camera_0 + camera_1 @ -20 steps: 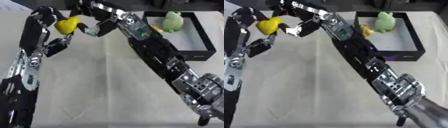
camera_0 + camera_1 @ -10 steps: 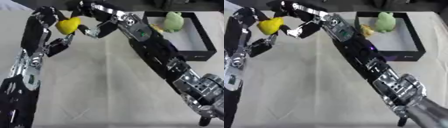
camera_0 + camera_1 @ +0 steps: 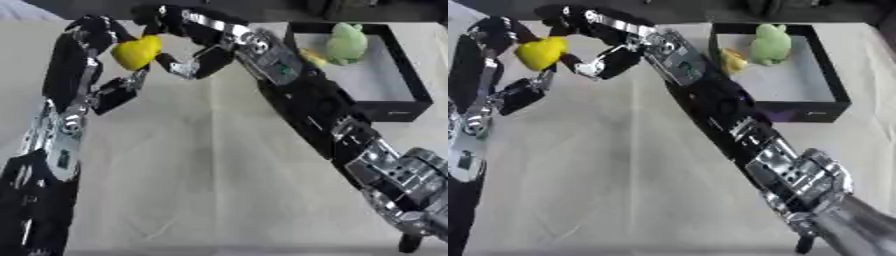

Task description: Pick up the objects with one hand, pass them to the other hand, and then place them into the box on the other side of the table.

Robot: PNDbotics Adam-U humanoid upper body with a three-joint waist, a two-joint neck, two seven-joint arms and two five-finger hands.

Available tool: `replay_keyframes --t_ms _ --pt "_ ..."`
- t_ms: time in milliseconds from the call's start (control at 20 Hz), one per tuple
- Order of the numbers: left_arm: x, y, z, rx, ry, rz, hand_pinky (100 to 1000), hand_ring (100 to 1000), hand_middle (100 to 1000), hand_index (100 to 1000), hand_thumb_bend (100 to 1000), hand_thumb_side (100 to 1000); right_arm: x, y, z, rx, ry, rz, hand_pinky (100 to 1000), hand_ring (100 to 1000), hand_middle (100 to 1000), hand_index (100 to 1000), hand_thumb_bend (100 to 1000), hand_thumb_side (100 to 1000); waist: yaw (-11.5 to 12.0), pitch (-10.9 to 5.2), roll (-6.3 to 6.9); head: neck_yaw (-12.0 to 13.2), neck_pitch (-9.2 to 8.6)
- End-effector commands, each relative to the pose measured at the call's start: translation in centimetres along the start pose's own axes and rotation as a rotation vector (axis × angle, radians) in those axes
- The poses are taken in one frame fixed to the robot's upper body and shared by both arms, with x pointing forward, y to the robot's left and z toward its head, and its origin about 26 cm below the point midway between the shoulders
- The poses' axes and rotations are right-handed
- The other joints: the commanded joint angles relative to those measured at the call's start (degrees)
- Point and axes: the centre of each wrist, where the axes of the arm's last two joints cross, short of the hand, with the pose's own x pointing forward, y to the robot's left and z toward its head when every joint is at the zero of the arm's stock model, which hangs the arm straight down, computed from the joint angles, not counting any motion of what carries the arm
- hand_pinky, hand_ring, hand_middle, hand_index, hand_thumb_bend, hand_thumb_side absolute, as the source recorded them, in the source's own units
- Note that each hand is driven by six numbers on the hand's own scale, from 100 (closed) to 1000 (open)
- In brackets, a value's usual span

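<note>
Yellow toy [image 3: 136, 52] sits pinched in the left hand [image 3: 103, 40]; right hand [image 3: 179, 47] curls beside it: close fully before release

The toy [image 3: 136, 52] between my black-and-silver hands is bright yellow. My box [image 3: 826, 80] has black walls and a pale grey floor; in it sit a light green toy [image 3: 770, 44] and a yellow-orange one [image 3: 732, 60] (partly hidden). The table [image 3: 201, 180] is beige.

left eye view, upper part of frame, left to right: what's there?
left robot hand → yellow object → right robot hand → small yellow-orange object → green toy → right wall of the black box
</note>
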Motion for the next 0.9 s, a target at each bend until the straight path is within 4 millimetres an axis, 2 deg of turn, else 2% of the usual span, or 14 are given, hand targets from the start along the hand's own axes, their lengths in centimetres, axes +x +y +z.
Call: replay_keyframes --t_ms 50,400,900 --pt "0.01 0.53 -1.46 0.066 -0.029 0.032 652 505 475 564 100 100 0.25 -0.23 -0.43 0.297 -0.212 0.225 955 1000 640 956 100 128 0.02 -0.88 0.18 -0.07 -0.64" --pt "0.16 0.41 -1.65 0.057 -0.028 0.07 652 505 475 566 100 100 0.14 -0.08 -0.57 0.29 -0.204 0.205 951 1000 612 931 100 127 0.06 -0.72 0.06 -0.16 -0.59" --pt "0.39 0.24 -1.8 0.049 -0.033 0.097 652 504 474 567 100 100 0.17 0.28 -0.95 0.279 -0.206 0.169 942 1000 568 884 100 171 0.22 -0.39 -0.17 -0.29 -0.58"
